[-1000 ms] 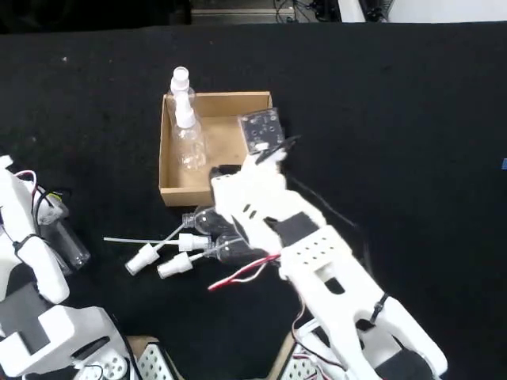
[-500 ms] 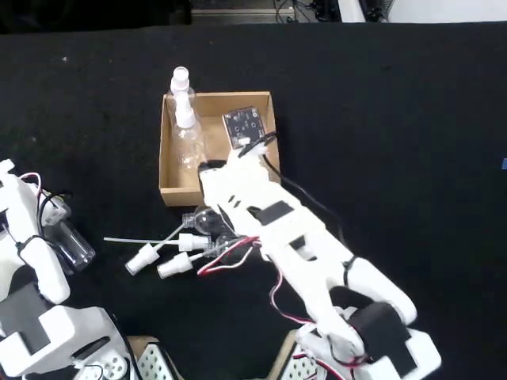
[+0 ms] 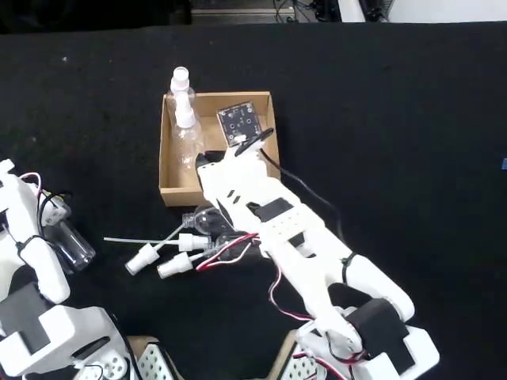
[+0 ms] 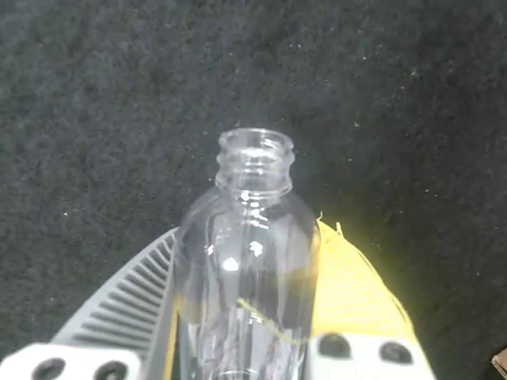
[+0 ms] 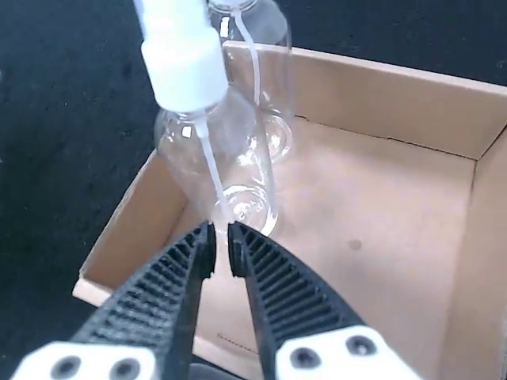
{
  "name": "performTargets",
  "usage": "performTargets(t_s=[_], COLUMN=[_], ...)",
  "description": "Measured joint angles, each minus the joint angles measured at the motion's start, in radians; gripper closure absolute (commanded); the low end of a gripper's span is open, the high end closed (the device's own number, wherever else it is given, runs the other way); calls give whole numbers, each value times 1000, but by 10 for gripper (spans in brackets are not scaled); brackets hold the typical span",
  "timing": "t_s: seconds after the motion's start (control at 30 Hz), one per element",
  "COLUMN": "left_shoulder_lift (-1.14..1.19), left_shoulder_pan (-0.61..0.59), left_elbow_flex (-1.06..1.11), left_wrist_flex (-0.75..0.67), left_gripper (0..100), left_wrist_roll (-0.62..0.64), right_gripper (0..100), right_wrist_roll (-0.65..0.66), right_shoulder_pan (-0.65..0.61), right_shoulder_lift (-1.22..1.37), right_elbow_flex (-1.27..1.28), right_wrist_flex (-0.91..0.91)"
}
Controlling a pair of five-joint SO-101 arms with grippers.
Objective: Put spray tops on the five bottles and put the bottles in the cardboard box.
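Observation:
The cardboard box (image 3: 255, 168) stands on the black table. Two clear bottles with white spray tops stand upright in its left side: one bottle (image 3: 188, 136) (image 5: 212, 150) and, behind it, a second bottle (image 3: 181, 85) (image 5: 255, 36). My right gripper (image 3: 206, 162) (image 5: 220, 237) hangs over the box floor just in front of the nearer bottle, shut and holding nothing. At the table's left edge my left gripper (image 4: 249, 317) is shut on a clear bottle (image 3: 70, 241) (image 4: 249, 245) with a bare neck. Two more bottles (image 3: 202, 221) lie outside the box's front wall, partly under the right arm.
Three white spray tops (image 3: 143, 258) with thin dip tubes lie on the table beside the lying bottles; whether any is screwed on is unclear. The right arm (image 3: 301, 245) crosses the table's middle. Bare black table spreads to the right and far side.
The right arm has swung left and farther over the box, bringing its gripper up to the standing bottles. The left arm with its bottle has barely moved.

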Motion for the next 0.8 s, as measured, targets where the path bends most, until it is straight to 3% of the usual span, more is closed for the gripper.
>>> performTargets(t_s=[0.8], left_shoulder_lift=[0], left_shoulder_pan=[0], left_elbow_flex=[0], left_wrist_flex=[0], left_gripper=[970], left_wrist_roll=[3], right_gripper=[986], right_wrist_roll=[0], right_shoulder_pan=[14], right_shoulder_lift=[172], right_elbow_flex=[-98], right_wrist_flex=[-12])
